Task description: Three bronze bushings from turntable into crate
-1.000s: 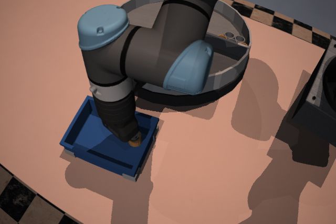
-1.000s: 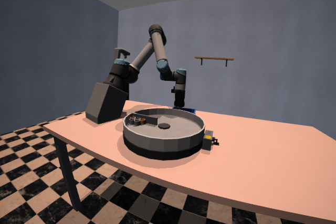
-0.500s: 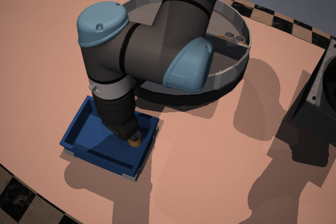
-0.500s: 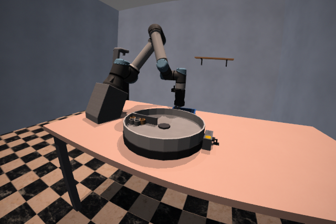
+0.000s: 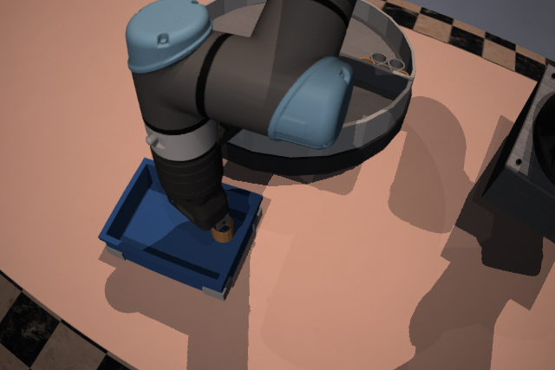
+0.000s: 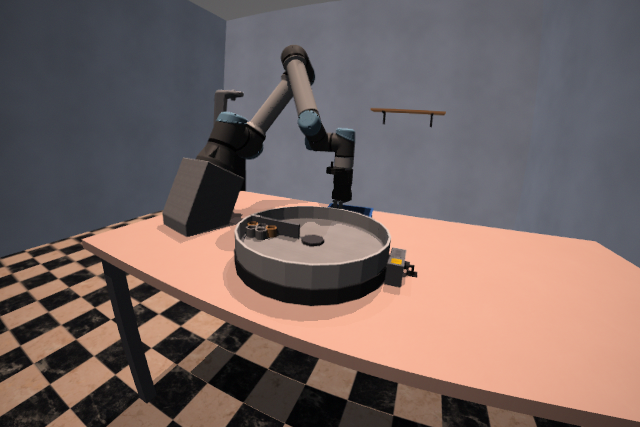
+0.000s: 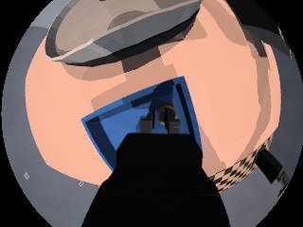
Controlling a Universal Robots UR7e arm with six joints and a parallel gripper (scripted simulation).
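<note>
Top view's got a smooth bronze bushing [image 5: 222, 233] [image 7: 159, 114] around 4 o'clock in the blue crate [image 5: 154, 262] [image 6: 361, 211] [image 7: 97, 112]; the exterior hides it. Pincer [image 5: 222, 223] [image 6: 337, 202] [image 7: 159, 113] looks released, parted fingers right by the ring. Exterior better shows the bronze and grey sleeves [image 6: 261, 232] around 10 o'clock on the faceted grey turntable [image 6: 312, 275] [image 5: 291, 148] [image 7: 123, 44], plus checkered floor [image 6: 227, 375].

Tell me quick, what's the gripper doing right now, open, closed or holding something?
Gripper: partly open, holding nothing; a bronze bushing stands free in the crate, right at its fingertips.
</note>
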